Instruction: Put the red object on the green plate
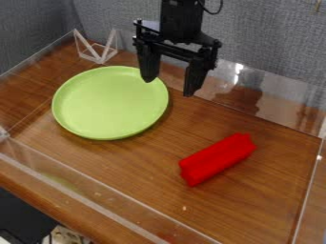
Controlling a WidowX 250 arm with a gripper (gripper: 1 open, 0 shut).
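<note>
The red block [216, 158] lies flat on the wooden table [114, 181], toward the right and nearer the camera, on bare wood with nothing touching it. It is a bar with rounded corners, and its long axis runs diagonally: 1 end points up and to the right, toward the far right edge of the table, and the other points down and to the left, toward the near side. The lower-left end looks a little thicker because it is nearer the camera, and its top looks matte. To its upper left, well apart from it, sits the green plate [111, 102], round and shallow with a low raised rim, holding nothing. The block's long axis does not aim at the plate; it runs roughly alongside the plate's right-hand side, with a strip of bare wood between them. Above the plate's far right rim hangs the gripper [173, 78], black, pointing down, its 2 fingers [149, 67] spread wide with nothing between them. It is clear of the block and does not appear to touch the plate. Clear walls [254, 81] edge the table at the sides and back. A small white wire frame [97, 44] stands in the far left corner behind the plate, against the grey backdrop.
</note>
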